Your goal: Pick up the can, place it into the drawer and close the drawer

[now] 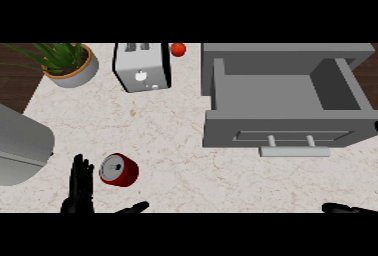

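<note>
Red can lying on desk, left robot hand just beside it with fingers straight, drawer open, right robot hand barely visible, finger state unclear

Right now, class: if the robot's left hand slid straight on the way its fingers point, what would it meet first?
Probably nothing nearby. The left hand points up the counter; the red can lies just right of that line. Far ahead stands the potted plant, though height is unclear.
</note>
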Action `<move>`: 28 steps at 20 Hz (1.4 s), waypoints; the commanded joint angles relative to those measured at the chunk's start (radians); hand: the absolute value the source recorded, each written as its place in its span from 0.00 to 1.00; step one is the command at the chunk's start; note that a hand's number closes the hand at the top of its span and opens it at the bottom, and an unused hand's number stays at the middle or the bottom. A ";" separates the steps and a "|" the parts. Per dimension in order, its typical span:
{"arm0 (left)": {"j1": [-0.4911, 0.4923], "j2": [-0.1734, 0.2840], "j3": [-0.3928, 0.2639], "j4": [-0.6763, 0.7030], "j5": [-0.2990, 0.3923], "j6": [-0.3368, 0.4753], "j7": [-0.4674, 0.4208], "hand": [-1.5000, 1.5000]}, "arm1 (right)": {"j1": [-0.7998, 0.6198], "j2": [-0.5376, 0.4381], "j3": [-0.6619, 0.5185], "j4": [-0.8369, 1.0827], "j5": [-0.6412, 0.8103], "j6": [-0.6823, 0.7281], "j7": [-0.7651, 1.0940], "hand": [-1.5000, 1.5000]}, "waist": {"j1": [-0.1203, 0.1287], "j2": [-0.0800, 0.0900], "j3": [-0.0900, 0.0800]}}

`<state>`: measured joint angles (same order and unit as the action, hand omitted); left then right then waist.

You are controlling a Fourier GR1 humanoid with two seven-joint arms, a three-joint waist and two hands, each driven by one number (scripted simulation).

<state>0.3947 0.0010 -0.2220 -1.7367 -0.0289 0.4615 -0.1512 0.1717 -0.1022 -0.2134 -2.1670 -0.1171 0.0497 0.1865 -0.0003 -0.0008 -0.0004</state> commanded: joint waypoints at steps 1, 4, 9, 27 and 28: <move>-0.096 -0.001 0.033 0.129 0.040 0.033 -0.019 0.00 | 0.066 0.022 -0.001 -0.042 -0.015 0.037 -0.027 0.00 | -0.004 0.000 0.000; -0.068 0.001 0.074 0.191 0.078 -0.029 -0.106 0.00 | 0.016 0.030 0.017 -0.018 0.020 0.015 0.002 0.00 | 0.000 0.000 0.000; -0.093 0.005 0.108 0.264 0.114 -0.050 -0.139 0.00 | 0.007 0.011 -0.025 -0.097 -0.013 0.006 0.095 0.00 | 0.000 0.000 0.000; -0.302 0.056 0.282 0.703 0.250 -0.197 -0.380 0.00 | 0.062 0.036 -0.092 -0.124 -0.045 0.083 0.070 0.00 | -0.003 0.000 0.000; -0.380 0.032 0.286 0.770 0.235 -0.173 -0.396 0.00 | -0.047 0.006 -0.084 -0.060 -0.025 0.048 0.121 0.00 | -0.002 0.001 0.000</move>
<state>0.0711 0.0248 0.0364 -1.0474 0.2001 0.3203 -0.5090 0.1618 -0.0961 -0.3030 -2.2317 -0.1564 0.1125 0.2701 -0.0027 -0.0005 -0.0001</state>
